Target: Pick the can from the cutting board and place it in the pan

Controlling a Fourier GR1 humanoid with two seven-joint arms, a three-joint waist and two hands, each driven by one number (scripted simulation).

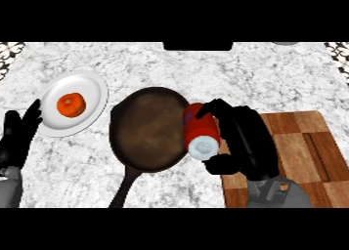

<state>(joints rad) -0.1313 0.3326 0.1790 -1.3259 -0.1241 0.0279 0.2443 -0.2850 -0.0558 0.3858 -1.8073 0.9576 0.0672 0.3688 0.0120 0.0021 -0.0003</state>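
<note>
The red can (201, 132) lies tilted, its pale end (202, 148) toward the view's lower edge, over the right rim of the dark pan (148, 129), so that it sits at the pan's edge and between the pan and the cutting board (307, 151). The right hand (245, 141) wraps it from the right: its fingers (214, 108) curl over the can's upper end and the thumb (220, 163) hooks in just below the pale end, so the can is held between them. Whether the can touches the pan's rim cannot be told. The pan's long handle (125, 188) runs down toward the lower edge. The wooden cutting board lies to the right, partly under the right hand. Left of the pan, a white plate (87, 88) carries an orange round item (72, 104). The left hand (16, 134) rests at the left edge, fingers straight and together, just beside the plate. All stand on the marbled tabletop (206, 68).
</note>
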